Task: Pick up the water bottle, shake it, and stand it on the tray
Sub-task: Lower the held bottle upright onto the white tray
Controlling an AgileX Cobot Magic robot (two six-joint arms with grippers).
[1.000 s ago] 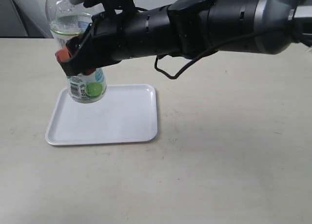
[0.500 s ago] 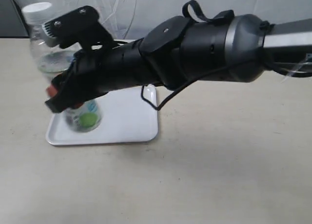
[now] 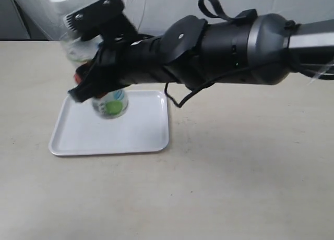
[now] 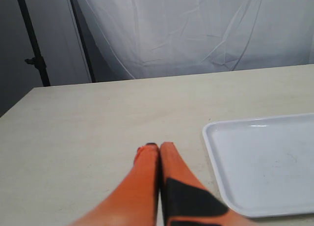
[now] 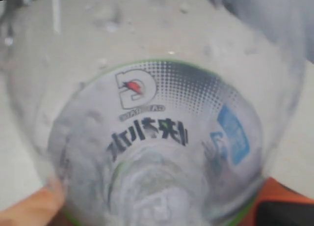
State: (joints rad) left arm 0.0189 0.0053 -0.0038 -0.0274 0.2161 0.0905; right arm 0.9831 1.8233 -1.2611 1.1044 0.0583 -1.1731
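Right pincer [image 3: 90, 86] pinched the water bottle [image 3: 110, 105], which we found swung higher, tilted, above the tray [image 3: 141, 138] near the left edge of the bench [image 3: 235, 188]; we judged shaking unfinished.

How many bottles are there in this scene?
1. The water bottle is held by the right gripper, tilted in the air over the tray. The arm hides part of the table, so another could be behind it.

Clear water bottle [image 3: 110, 105], white cap, green-and-white label, motion-blurred, tilted with cap uppermost, clamped between the right fingers [image 5: 29, 209]. Flat white tray [image 3: 104, 138] lying below those fingers.
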